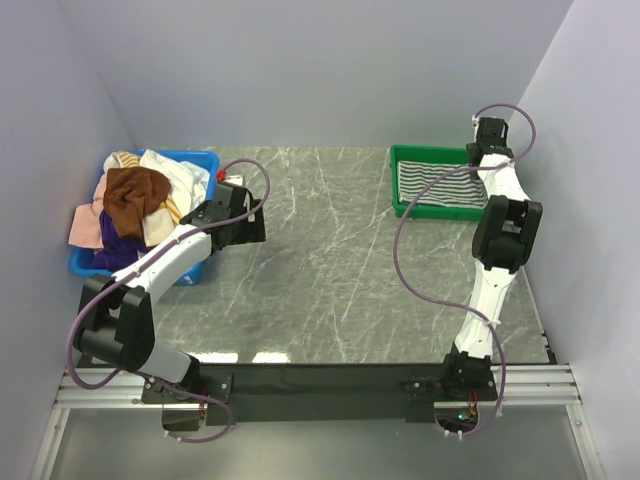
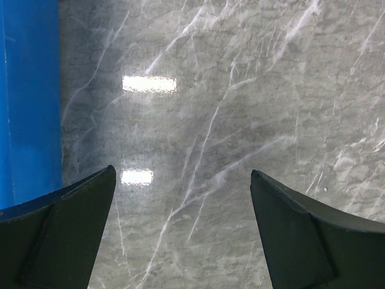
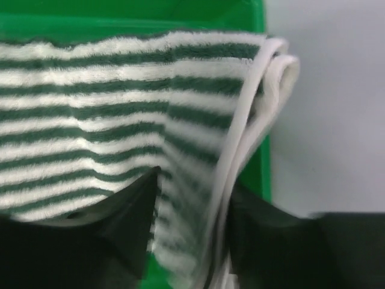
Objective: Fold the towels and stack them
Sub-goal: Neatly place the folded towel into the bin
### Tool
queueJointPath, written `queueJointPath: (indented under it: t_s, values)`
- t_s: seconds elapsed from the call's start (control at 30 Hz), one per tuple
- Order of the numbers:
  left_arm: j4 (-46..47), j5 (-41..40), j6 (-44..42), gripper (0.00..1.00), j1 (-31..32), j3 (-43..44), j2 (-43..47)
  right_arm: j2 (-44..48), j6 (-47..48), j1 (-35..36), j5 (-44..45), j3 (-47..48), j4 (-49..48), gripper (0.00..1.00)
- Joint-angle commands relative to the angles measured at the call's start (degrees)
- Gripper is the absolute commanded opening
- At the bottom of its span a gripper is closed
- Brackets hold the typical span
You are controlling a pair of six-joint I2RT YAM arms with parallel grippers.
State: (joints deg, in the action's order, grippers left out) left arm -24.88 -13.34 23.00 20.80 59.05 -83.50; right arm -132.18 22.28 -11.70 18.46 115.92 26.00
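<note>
A green-and-white striped towel [image 1: 435,185] lies folded in the green tray [image 1: 398,182]. My right gripper [image 1: 487,165] is over the tray's right end, partly open around the striped towel's folded edge [image 3: 240,126], with a finger [image 3: 129,211] on each side of it. A pile of towels fills the blue bin [image 1: 200,160]: a brown towel [image 1: 135,195] on top, a cream one [image 1: 178,178], a pink one [image 1: 88,225] and a purple one [image 1: 125,250]. My left gripper [image 1: 245,218] is open and empty just right of the bin, above bare marble [image 2: 183,174].
The blue bin's wall [image 2: 27,90] stands just left of my left fingers. The green tray's rim [image 3: 120,18] sits against the right wall. Grey walls close the table on the left, back and right.
</note>
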Motion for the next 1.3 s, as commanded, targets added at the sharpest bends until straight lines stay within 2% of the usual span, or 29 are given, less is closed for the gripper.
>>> queueJointPath:
  t_s: [0.0,0.1,0.2,0.3,0.33,0.37,0.47,0.57,0.73,0.93,1.27]
  values:
    - [0.27,0.25,-0.59,0.99,-0.23,0.37,-0.26,-0.36,-1.54,0.89,8.95,-0.43,-5.78,0.65]
    - [0.36,0.16,-0.50,0.99,-0.23,0.37,0.01,1.04,-3.56,1.51,14.30,-0.26,-7.28,0.72]
    - [0.27,0.16,-0.50,0.99,-0.23,0.46,0.36,3.67,-6.02,2.56,15.99,-0.52,-8.07,0.73]
    - [0.27,0.16,-0.42,0.99,-0.23,0.63,0.80,7.62,-8.92,4.40,12.85,-3.23,-7.72,0.72]
    - [0.27,0.16,-0.33,0.99,-0.23,0.54,0.89,8.51,-9.62,5.02,9.09,-4.20,-7.72,0.71]
    - [0.27,0.07,-0.33,0.99,-0.32,0.54,1.24,9.39,-11.80,5.63,6.18,-4.82,-7.20,0.69]
    - [0.19,-0.10,-0.33,0.99,-0.32,0.46,1.94,10.98,-18.29,7.22,-6.48,-6.23,-5.08,0.49]
    - [0.10,-0.19,-0.24,0.99,-0.32,0.28,2.73,9.93,-25.50,8.45,-15.17,-6.85,-3.77,0.43]
    - [0.19,-0.02,-0.24,0.99,-0.23,0.02,3.79,4.66,-33.52,9.68,-20.39,-4.30,-0.60,0.31]
    - [0.19,0.25,-0.24,0.99,-0.23,0.10,4.58,0.79,-42.92,9.77,-25.13,-3.33,0.10,0.27]
    - [0.10,0.42,-0.24,0.99,-0.23,0.02,5.02,-4.66,-50.84,9.68,-30.66,-0.17,5.38,0.26]
